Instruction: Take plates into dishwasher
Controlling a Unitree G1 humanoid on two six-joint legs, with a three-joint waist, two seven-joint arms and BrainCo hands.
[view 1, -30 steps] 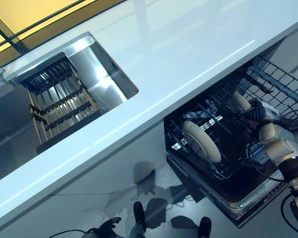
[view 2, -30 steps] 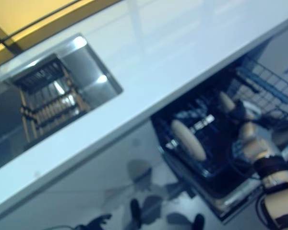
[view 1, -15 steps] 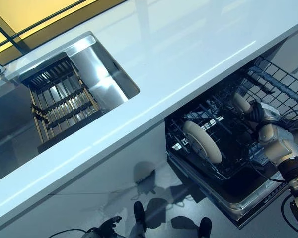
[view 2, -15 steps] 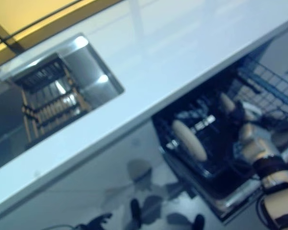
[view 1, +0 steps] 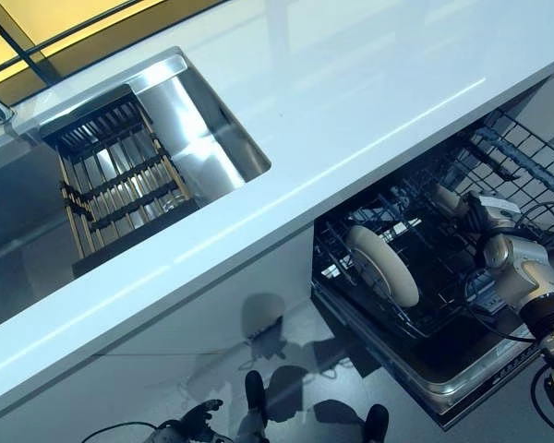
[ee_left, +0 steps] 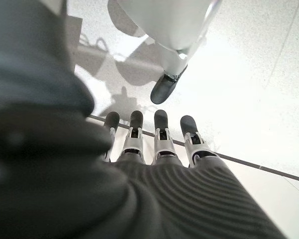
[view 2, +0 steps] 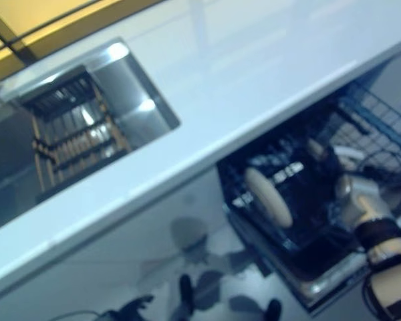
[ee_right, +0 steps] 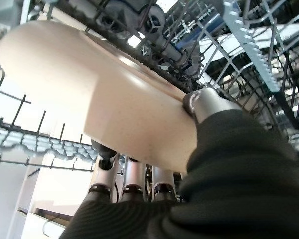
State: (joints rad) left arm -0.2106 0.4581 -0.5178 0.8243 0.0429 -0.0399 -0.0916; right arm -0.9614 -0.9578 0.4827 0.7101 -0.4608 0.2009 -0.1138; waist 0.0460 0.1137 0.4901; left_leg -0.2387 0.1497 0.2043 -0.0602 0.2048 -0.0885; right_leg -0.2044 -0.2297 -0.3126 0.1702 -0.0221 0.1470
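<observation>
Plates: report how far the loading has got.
One plate already stands on edge in the dishwasher rack. A second plate is in the right robot hand, held among the rack's wires and not yet released. The left robot hand hangs open over the floor. No further plates show in the sink or on the counter.

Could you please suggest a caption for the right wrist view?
Right hand pinching a beige plate among the dishwasher rack wires.

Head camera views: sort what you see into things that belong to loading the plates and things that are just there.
Part of the job:
held plate, pinched in the right hand
loaded plate, on edge in the rack
dishwasher rack

Just there:
sink
sink rack
counter
left hand, idle over the floor
</observation>
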